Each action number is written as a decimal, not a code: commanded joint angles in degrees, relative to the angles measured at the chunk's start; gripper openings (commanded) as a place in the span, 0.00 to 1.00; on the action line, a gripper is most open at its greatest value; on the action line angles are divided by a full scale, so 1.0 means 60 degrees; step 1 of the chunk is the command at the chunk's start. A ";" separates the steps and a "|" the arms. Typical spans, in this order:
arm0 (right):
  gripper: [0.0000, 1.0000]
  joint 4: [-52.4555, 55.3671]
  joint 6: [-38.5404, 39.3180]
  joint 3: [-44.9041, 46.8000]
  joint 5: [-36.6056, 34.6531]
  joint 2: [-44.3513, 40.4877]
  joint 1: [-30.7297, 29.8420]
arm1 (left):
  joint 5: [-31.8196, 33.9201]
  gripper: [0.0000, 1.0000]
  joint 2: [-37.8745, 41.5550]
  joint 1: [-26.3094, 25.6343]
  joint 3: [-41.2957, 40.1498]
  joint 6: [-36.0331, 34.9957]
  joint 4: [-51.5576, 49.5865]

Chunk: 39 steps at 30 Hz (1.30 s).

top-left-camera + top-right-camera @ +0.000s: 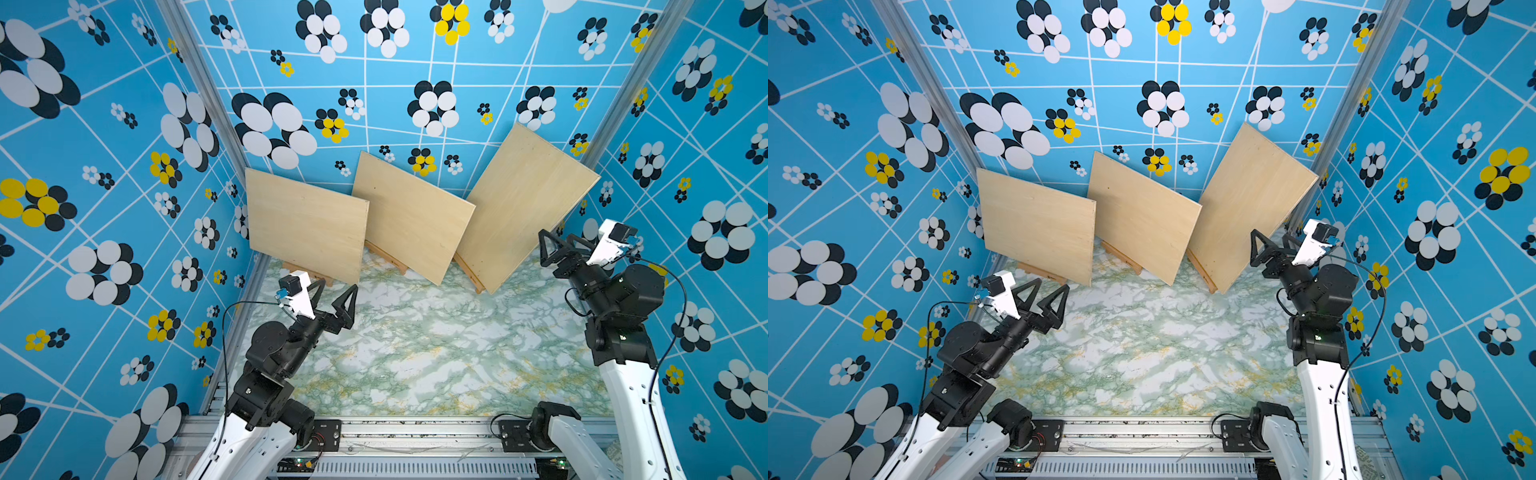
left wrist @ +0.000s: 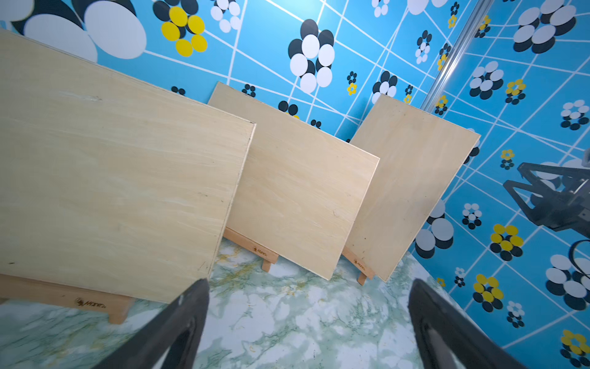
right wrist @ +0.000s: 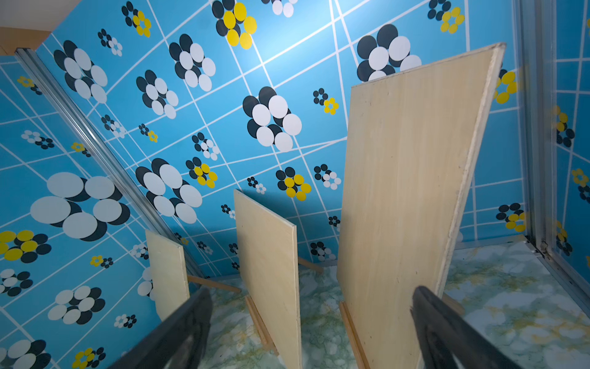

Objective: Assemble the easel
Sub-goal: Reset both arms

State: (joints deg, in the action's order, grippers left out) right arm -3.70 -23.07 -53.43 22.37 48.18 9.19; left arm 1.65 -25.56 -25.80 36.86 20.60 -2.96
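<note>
Easels: three small wooden easels are standing in a row along the far edge of the marbled tabletop (image 1: 415,353), each one carrying a plain plywood board.
Left easel (image 2: 64,297): its ledge is peeking out under the left board (image 1: 305,224), which is leaning back toward the blue patterned wall (image 1: 374,83).
Middle easel (image 2: 252,246): it's holding the middle board (image 1: 411,216), whose lower corner is overhanging the ledge.
Right easel (image 2: 357,260): it's propping up the right board (image 1: 528,208), which is standing taller and tilting toward the corner.
Left gripper (image 1: 338,286): it's hovering just in front of the left board's lower right corner, near but apart, with its jaws spread wide and gripping nothing.
Right gripper (image 1: 557,239): it's hanging just beside the right board's outer edge, jaws spread wide and gripping nothing.
Contact: in both top views one right fingertip is overlapping the board's edge, and I can't tell whether it's touching.
Right wrist view: the right board (image 3: 405,191) is rising between the two spread fingers (image 3: 178,332), beyond their tips.
</note>
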 commanded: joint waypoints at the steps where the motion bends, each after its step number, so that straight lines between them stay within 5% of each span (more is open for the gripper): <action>1: 0.99 0.0606 0.0425 -0.0251 -0.0171 0.0010 -0.0176 | 0.1058 0.99 0.0308 0.0111 -0.0039 -0.0539 -0.0784; 12: 0.99 0.0274 0.1159 0.0836 0.0246 -0.0161 -0.0372 | 0.4084 0.99 0.0615 0.0111 0.0162 -0.0954 -0.2886; 39: 0.99 0.0547 0.2770 0.2557 -0.1150 0.0476 -0.0373 | 0.4219 0.99 0.1115 0.0265 -0.2689 -0.2291 -0.0111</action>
State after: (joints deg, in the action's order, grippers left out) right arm -0.34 -8.10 -38.81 17.04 50.39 7.51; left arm 25.71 -18.65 -24.93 21.98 7.64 -6.92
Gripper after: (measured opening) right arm 0.994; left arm 0.990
